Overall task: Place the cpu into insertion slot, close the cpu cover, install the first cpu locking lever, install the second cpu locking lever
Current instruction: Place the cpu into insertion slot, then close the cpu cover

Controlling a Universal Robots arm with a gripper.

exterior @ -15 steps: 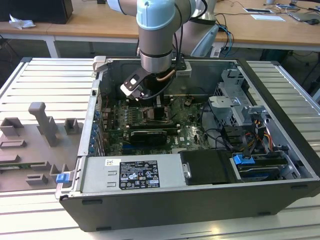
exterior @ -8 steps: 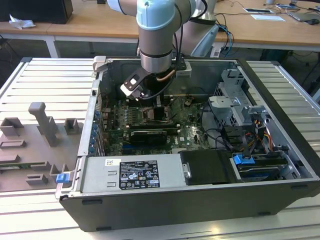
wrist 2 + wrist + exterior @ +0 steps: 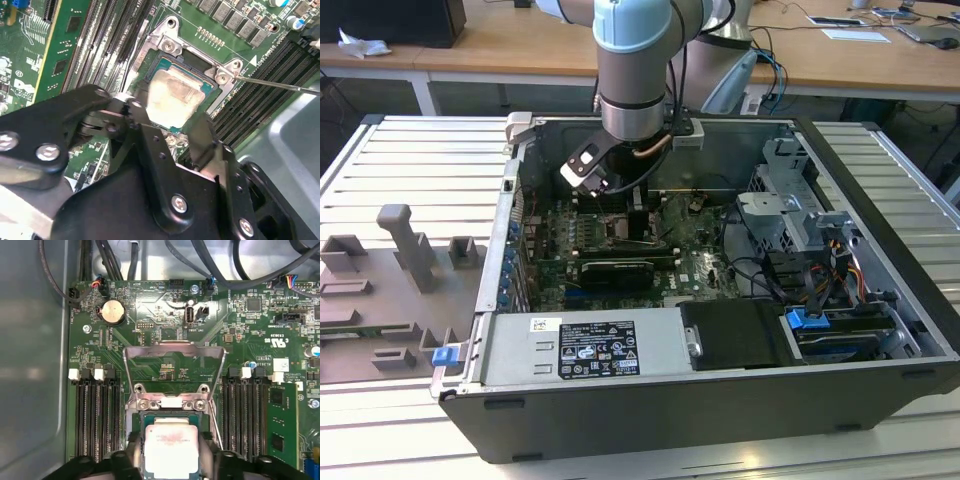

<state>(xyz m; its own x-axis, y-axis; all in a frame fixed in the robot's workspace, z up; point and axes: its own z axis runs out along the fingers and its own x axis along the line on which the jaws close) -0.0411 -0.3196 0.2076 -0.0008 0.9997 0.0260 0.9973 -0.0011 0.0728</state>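
Note:
The cpu [image 3: 175, 100], a square chip with a pale metal top, lies level in the insertion slot [image 3: 220, 75] on the green motherboard. My gripper [image 3: 167, 122] has its black fingers [image 3: 134, 114] at two opposite sides of the chip, still open around it. In the first wrist view the cpu [image 3: 170, 447] sits between the fingers [image 3: 220, 464] of the gripper [image 3: 172, 460], and the cpu cover [image 3: 172, 351] stands swung up from its hinge at the slot's rim [image 3: 170, 402]. A thin locking lever [image 3: 280, 86] sticks out to one side. In the exterior view the gripper [image 3: 625, 225] reaches down to the insertion slot [image 3: 640, 238] inside the case.
Black memory slots [image 3: 95, 415] flank the socket on both sides. A coin battery [image 3: 112, 311] and cables [image 3: 60, 285] lie beyond the cover. In the case are a long black graphics card [image 3: 612, 270], a power supply [image 3: 585, 345] and a drive cage [image 3: 790, 205]. Grey fixtures [image 3: 400, 260] stand on the exterior view's left.

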